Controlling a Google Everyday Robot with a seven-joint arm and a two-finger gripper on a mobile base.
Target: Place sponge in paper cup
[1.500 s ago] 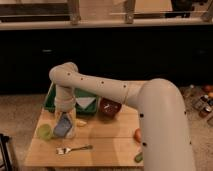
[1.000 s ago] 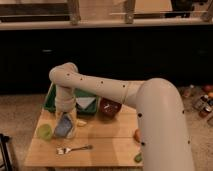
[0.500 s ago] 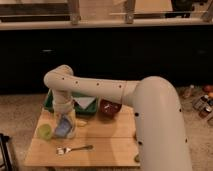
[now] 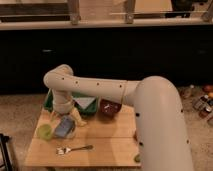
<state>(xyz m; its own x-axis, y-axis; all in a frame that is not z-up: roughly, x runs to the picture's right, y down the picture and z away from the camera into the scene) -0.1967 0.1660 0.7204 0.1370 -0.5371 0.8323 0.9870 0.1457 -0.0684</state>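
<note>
A wooden counter (image 4: 107, 145) occupies the lower middle of the scene, in front of a dark cabinet wall.

At the far left of the counter stands a small yellow-green cup (image 4: 44, 132). Just right of it, a blue-grey sponge (image 4: 63, 127) sits tilted at the end of the arm. The paper cup cannot be identified with certainty; a pale rim shape appears under the sponge, but whether the sponge rests inside it cannot be told.

The gripper (image 4: 69, 121) is positioned at the left part of the counter, directly above and against the sponge. A tan finger-like part extends to the right of the sponge. The fingers are spread, not pinching the sponge.

Near the front edge, right of the yellow-green cup, a metal fork (image 4: 73, 149) lies flat on the wood, well apart from the sponge.

Behind the gripper, at the far left edge of the counter, sits a green tray (image 4: 50, 101) holding a white item (image 4: 85, 102). To its right stands a dark red bowl (image 4: 109, 107).

The white arm (image 4: 150, 110) rises from the near right, bends at an elbow above the green tray, and descends to the gripper. At the far right of the scene, small bottles and round objects (image 4: 202, 100) lie on the floor.
</note>
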